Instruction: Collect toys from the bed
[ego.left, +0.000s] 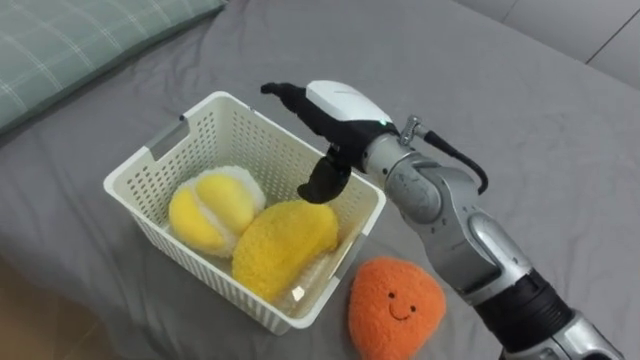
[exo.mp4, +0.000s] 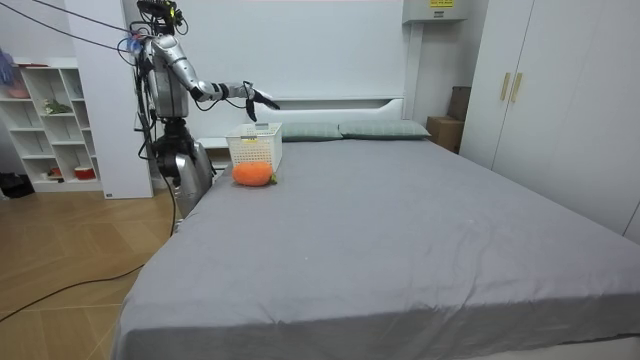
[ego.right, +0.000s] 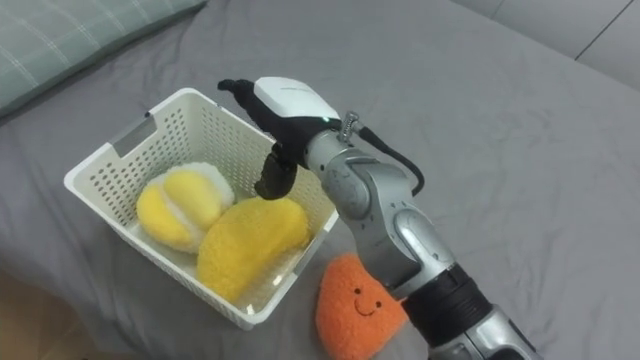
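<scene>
A white plastic basket (ego.left: 165, 148) (ego.right: 122, 143) (exo.mp4: 254, 147) sits on the grey bed. Inside it lie a round yellow-and-white plush toy (ego.left: 213, 208) (ego.right: 180, 205) and a larger yellow plush toy (ego.left: 283, 243) (ego.right: 247, 244). An orange plush toy with a smiling face (ego.left: 394, 305) (ego.right: 359, 305) (exo.mp4: 253, 174) lies on the bed just outside the basket's near right corner. My right hand (ego.left: 330, 112) (ego.right: 285, 107) (exo.mp4: 252, 97) hovers over the basket's right side, fingers stretched out and open, thumb hanging down above the yellow plush. It holds nothing.
A pale green checked pillow (ego.left: 70, 45) (ego.right: 60, 40) lies at the upper left, beyond the basket. In the room view I stand at the bed's head corner beside a white shelf unit (exo.mp4: 55, 115); wardrobes (exo.mp4: 560, 95) line the room view's right.
</scene>
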